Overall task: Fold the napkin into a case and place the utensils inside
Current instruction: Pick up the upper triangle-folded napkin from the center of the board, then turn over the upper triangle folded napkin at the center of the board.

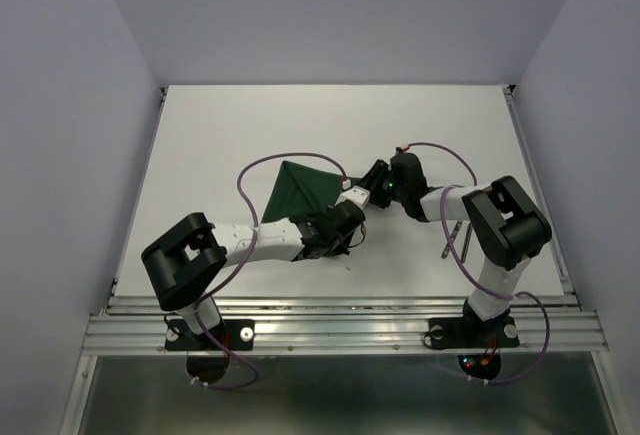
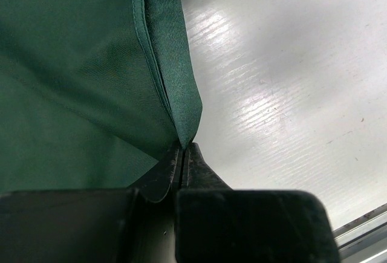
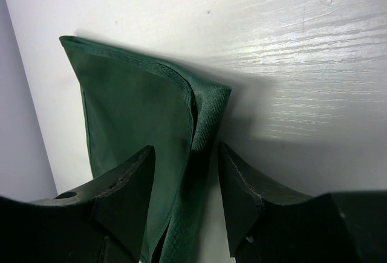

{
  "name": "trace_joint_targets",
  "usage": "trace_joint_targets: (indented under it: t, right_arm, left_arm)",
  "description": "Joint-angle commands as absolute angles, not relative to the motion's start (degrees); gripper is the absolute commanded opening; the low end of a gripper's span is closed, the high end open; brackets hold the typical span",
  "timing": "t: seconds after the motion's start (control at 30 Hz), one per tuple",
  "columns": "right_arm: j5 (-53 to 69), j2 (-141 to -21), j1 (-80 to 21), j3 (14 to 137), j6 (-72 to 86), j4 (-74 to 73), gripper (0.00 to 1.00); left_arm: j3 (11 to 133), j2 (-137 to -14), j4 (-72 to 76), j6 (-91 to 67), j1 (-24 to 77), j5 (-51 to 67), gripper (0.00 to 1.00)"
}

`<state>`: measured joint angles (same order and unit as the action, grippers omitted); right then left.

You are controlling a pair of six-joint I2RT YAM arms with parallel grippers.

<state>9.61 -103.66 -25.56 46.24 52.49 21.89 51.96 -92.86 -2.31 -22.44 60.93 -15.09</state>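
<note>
Napkin [image 2: 72,63] cut off left and top (left wrist view)

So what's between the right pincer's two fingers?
The folded edge of the napkin runs through the gap of the right pincer, which is open around it. The right wrist view shows this.

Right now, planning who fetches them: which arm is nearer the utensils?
Right. The utensils lie just beside the right arm, at its elbow's inner side. The left arm is farther off, with the left gripper shut on the napkin hem.
</note>
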Motion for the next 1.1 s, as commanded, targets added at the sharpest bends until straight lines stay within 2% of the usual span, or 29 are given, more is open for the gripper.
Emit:
trace_joint_targets:
  t: [0.0,0.3,0.4,0.53,1.07]
  right_arm:
    - [9.23,-106.44,-25.58,44.21,51.68,17.4,0.51]
    - [9.76,-107.49,-25.58,47.28,50.45,16.61,0.4]
    - [9.84,-107.23,-25.58,47.72,50.27,16.61,0.28]
    - [8.19,-105.21,-25.58,47.9,49.92,16.0,0.01]
    - [-1.92,-88.07,-22.15,54.14,43.25,5.63,0.01]
  left_arm:
    - [51.33,-91.14,-0.79,-22.68,60.82,-15.56,0.0]
    - [51.42,-91.49,-0.88,-22.41,60.82,-14.68,0.0]
    - [51.59,-91.58,-0.88,-22.33,60.82,-14.59,0.0]
    - [52.38,-91.76,-1.32,-21.89,60.73,-14.07,0.0]
    - [66.88,-88.68,-10.37,-18.55,60.73,-12.92,0.0]
